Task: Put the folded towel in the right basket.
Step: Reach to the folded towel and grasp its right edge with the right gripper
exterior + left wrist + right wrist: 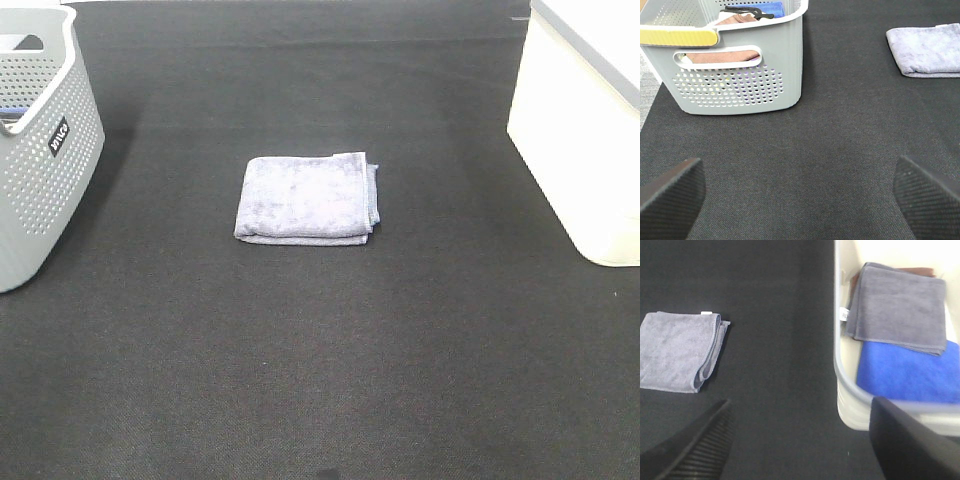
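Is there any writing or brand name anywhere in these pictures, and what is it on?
Small black label on the grey perforated plastic basket: white letters, too blurred to read.
White tag on the folded grey towel on the mat: too small to read.
White tag on the grey towel in the white basket: too small to read.

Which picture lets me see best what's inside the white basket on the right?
The right wrist view. It looks down into the right basket, showing a grey towel and a blue cloth inside. The high view shows only its outside wall; the left wrist view misses it entirely.
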